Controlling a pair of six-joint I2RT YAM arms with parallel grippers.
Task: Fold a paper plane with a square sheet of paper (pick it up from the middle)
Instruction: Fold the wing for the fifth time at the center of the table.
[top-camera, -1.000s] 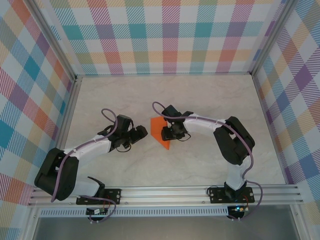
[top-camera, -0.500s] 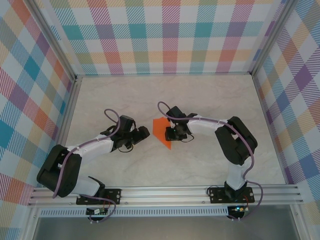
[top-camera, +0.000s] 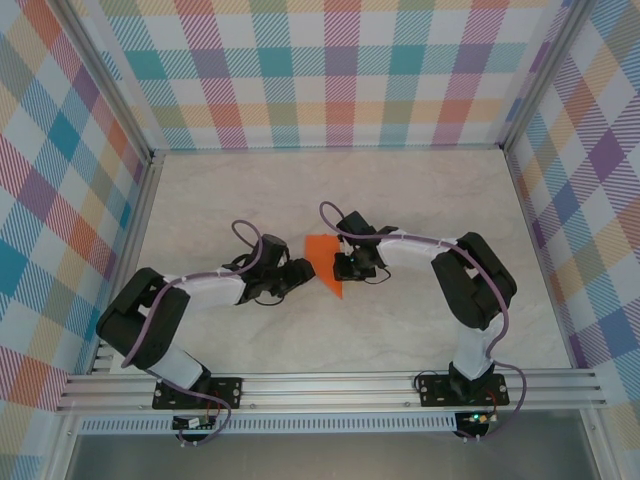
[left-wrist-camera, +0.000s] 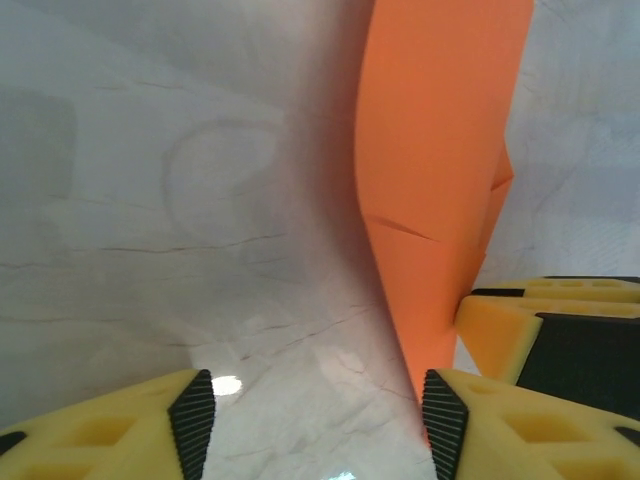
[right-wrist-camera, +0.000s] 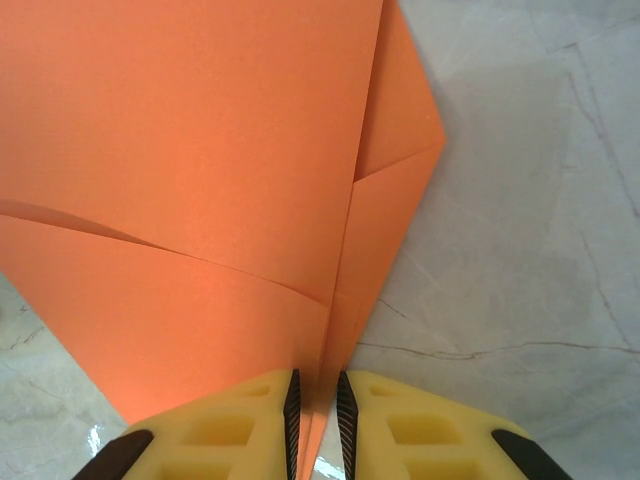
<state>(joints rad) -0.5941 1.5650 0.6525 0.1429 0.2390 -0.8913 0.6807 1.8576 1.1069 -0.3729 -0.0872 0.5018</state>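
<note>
The orange sheet of paper (top-camera: 322, 255), folded into a narrow pointed shape, lies with its broad face up at the table's middle. My right gripper (top-camera: 340, 268) reaches it from the right and is shut on it. In the right wrist view the folded layers (right-wrist-camera: 200, 150) run down between the two nearly touching pads of the gripper (right-wrist-camera: 316, 400). My left gripper (top-camera: 300, 272) comes in from the left, low over the table. Its jaws (left-wrist-camera: 320, 420) stand open with bare tabletop between them, and the right pad (left-wrist-camera: 445, 425) meets the paper's lower edge (left-wrist-camera: 440, 150). A yellow finger of the right gripper (left-wrist-camera: 530, 320) shows just behind the paper.
The pale marble-patterned tabletop (top-camera: 400, 200) is fenced by checked walls at the back (top-camera: 330, 70) and on both sides, with an aluminium rail (top-camera: 330, 385) along the near edge. Both arms' cables loop above their wrists near the paper.
My left gripper has slid right up to the paper and its jaws have narrowed. My right gripper's jaws have closed on the fold, and the paper has shifted slightly.
</note>
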